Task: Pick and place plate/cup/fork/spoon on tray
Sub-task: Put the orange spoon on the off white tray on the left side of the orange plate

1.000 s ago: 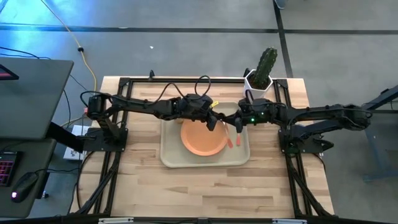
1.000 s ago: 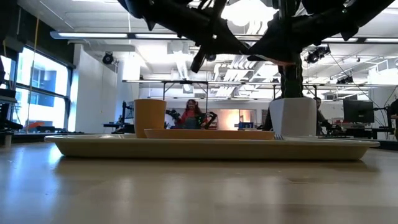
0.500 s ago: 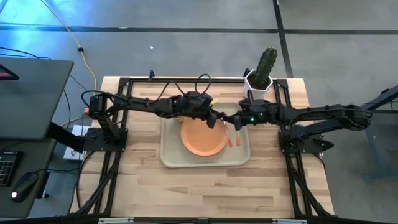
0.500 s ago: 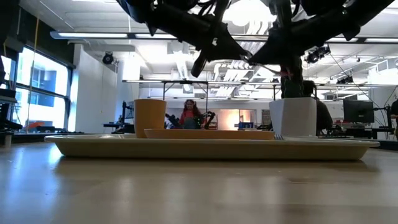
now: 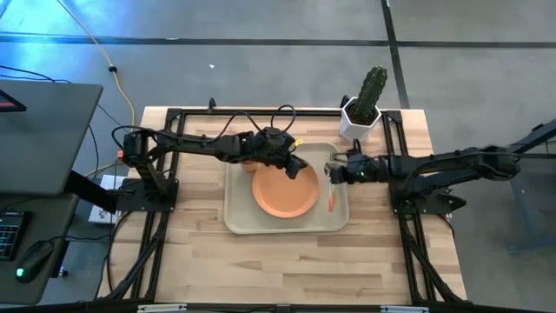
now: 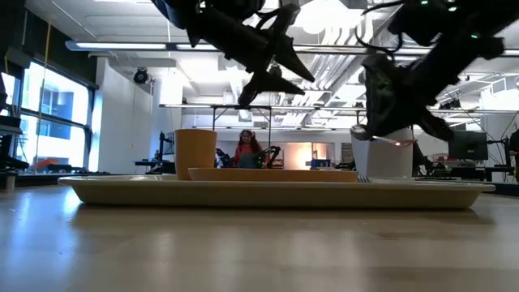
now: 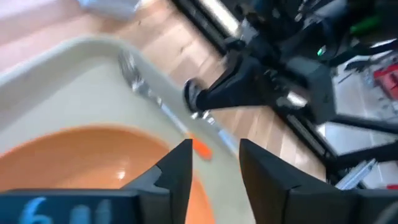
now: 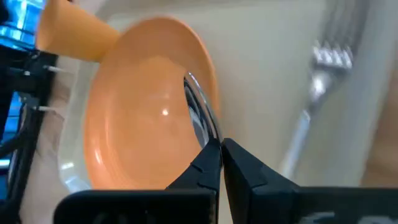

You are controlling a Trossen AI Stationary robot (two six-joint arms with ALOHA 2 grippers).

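Observation:
The beige tray (image 5: pixel 239 217) holds the orange plate (image 5: pixel 285 195). The yellow-orange cup (image 6: pixel 195 152) stands on it at the far left. The fork (image 8: pixel 323 59) lies on the tray's right part, tines toward the far edge, with its orange handle (image 5: pixel 331 202) nearer. My left gripper (image 5: pixel 298 168) is open and empty above the plate's far right rim. My right gripper (image 5: pixel 333 169) is low over the tray's right part, between plate and fork, shut on the spoon (image 8: pixel 196 109). My right gripper pinches the spoon between its two fingers. The silver neck (image 8: pixel 210 135) comes out from between the fingertips, and the bowl is over the tray, right of the plate. The handle shows beyond the fingers. I cannot tell whether the spoon touches the plate or tray.
A white pot with a green cactus (image 5: pixel 362 111) stands on the table just beyond the tray's far right corner, close to my right arm. Bare wooden table lies in front of the tray (image 5: pixel 287 261). A black frame runs along the table's sides.
My right gripper has moved toward the table's right edge and gone down toward the tray, now shut on the spoon. My left gripper has stayed above the plate's far right rim.

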